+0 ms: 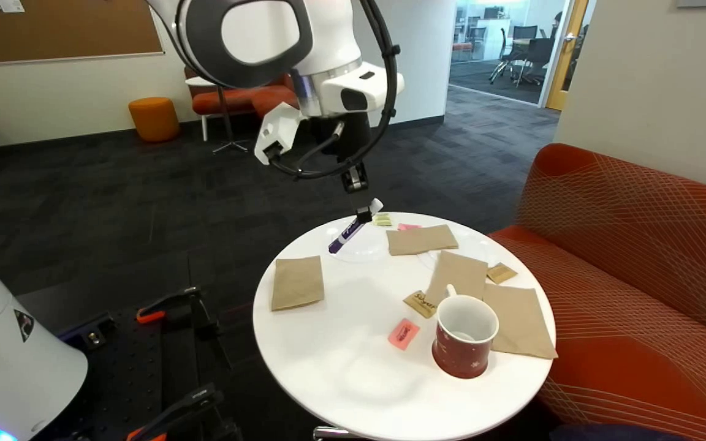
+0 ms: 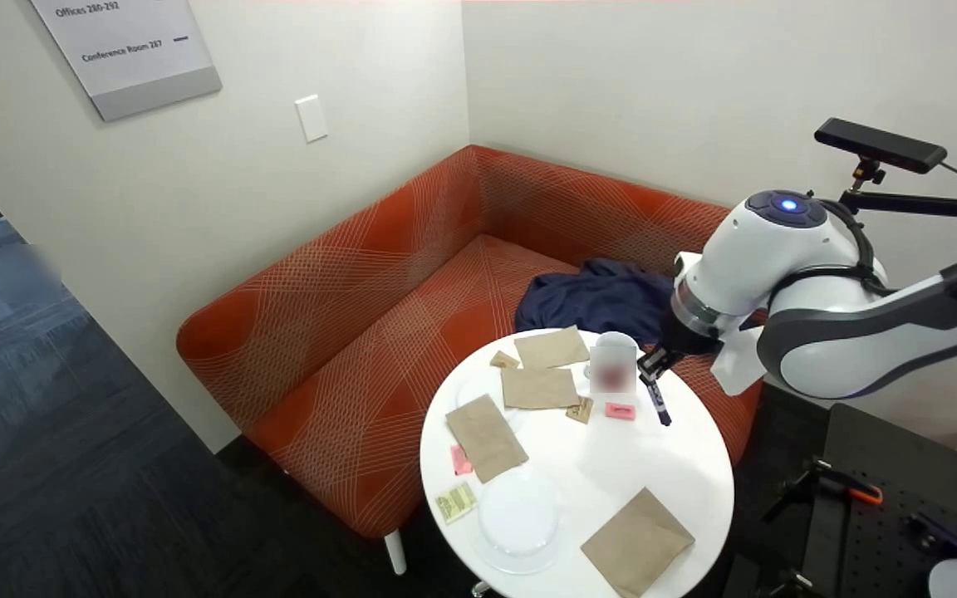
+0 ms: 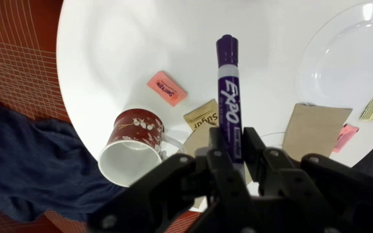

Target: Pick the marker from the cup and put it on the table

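My gripper is shut on the purple marker [image 3: 229, 94], with a fingertip on each side of its body. The fingertips show in the wrist view [image 3: 230, 142] and in both exterior views, as the gripper [image 1: 363, 214] and the gripper [image 2: 653, 370]. The marker hangs tilted in the air in both exterior views, its purple cap end down [image 1: 345, 236] [image 2: 659, 404]. The maroon cup [image 1: 462, 352] stands upright on the round white table [image 1: 341, 349], apart from the marker. The cup also shows in the wrist view [image 3: 138, 127], its pale inside partly visible.
Tan napkins [image 1: 298, 283], a pink packet [image 1: 403, 334] and a sugar packet [image 1: 420, 303] lie on the table. A clear plate [image 2: 518, 515] sits near one edge. A red sofa [image 1: 629, 288] borders the table, with dark blue cloth [image 2: 595, 297] on it.
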You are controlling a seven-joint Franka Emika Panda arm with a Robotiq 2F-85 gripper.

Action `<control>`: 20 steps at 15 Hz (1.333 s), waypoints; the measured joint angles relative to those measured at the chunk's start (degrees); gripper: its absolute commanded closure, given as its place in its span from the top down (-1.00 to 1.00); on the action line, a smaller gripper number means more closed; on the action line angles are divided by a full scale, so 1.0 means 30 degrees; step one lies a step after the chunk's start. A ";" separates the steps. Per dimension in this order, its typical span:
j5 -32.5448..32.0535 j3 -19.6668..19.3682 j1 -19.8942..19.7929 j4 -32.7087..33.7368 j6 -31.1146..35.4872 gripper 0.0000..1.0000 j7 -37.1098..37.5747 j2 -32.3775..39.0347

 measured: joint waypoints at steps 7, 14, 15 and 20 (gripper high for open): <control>0.1518 0.1824 -0.1549 0.1080 -0.2298 -0.90 -0.3810 0.0690; 0.2358 0.3013 -0.1710 0.2949 -0.3385 -0.90 -0.5716 0.3181; 0.2358 0.3203 -0.1704 0.3260 -0.3419 -0.90 -0.5716 0.3621; 0.2312 0.3946 -0.1677 0.4940 -0.3601 -0.90 -0.5719 0.5824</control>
